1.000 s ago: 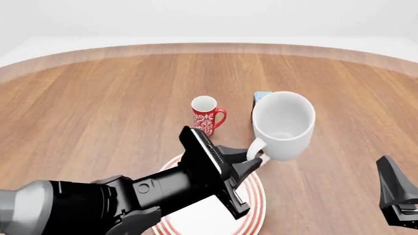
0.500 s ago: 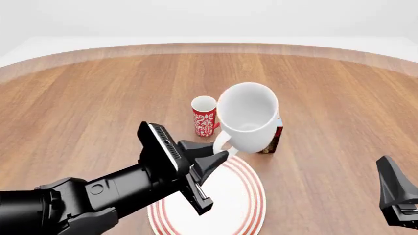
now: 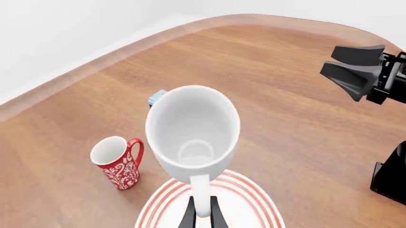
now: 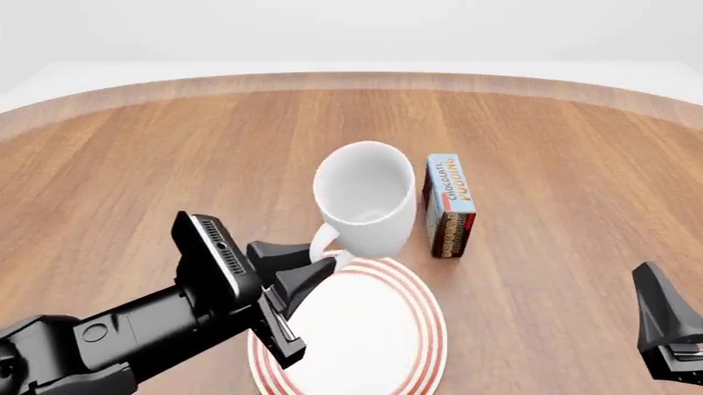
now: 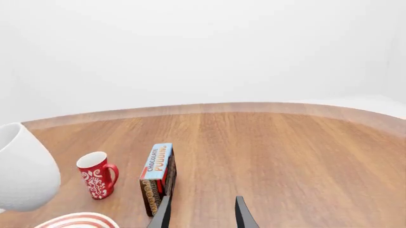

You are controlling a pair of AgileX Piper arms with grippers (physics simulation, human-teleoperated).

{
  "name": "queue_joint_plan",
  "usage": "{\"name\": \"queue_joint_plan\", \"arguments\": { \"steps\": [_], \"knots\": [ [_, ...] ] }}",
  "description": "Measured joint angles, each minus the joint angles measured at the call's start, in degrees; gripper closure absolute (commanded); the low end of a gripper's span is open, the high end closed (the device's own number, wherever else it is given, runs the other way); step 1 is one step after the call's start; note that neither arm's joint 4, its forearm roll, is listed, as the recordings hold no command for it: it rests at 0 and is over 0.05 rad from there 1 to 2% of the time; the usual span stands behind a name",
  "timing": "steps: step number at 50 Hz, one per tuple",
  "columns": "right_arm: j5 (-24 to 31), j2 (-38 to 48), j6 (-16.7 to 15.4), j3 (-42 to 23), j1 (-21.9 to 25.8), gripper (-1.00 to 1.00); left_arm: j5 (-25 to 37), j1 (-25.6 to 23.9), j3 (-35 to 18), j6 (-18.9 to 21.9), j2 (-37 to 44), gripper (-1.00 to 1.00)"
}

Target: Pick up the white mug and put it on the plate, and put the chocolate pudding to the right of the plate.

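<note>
The white mug [image 4: 365, 197] hangs tilted in the air above the far rim of the red-ringed plate [image 4: 379, 350], its mouth facing the camera. My left gripper [image 4: 328, 262] is shut on its handle; the left wrist view shows the mug [image 3: 193, 130] with the fingers [image 3: 188, 217] clamped on the handle over the plate [image 3: 257, 192]. The chocolate pudding [image 4: 449, 206] stands upright just beyond the plate's far right rim. My right gripper [image 5: 203, 216] is open and empty at the near right, apart from the pudding [image 5: 157, 178].
A red patterned mug [image 3: 117, 161] stands on the table left of the pudding, hidden behind the white mug in the front view. The right wrist view shows the red mug [image 5: 97, 180] beside the carton. The round wooden table [image 4: 165, 164] surrounds them.
My left arm has carried the white mug leftward and toward me, over the plate's far rim. The pudding is now uncovered and the red mug hidden. The right arm has not moved.
</note>
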Motion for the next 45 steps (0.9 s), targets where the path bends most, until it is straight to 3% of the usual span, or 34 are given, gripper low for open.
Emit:
{"name": "queue_joint_plan", "arguments": {
  "steps": [19,45],
  "knots": [
    [0.0,0.0,-0.2,0.0,0.1,-1.00,1.3,1.0,4.7,-0.9,-2.4,1.00],
    [0.1,0.0,-0.3,-0.1,0.0,-1.00,-0.5,2.1,8.9,-1.7,0.9,1.00]
  ]
}}
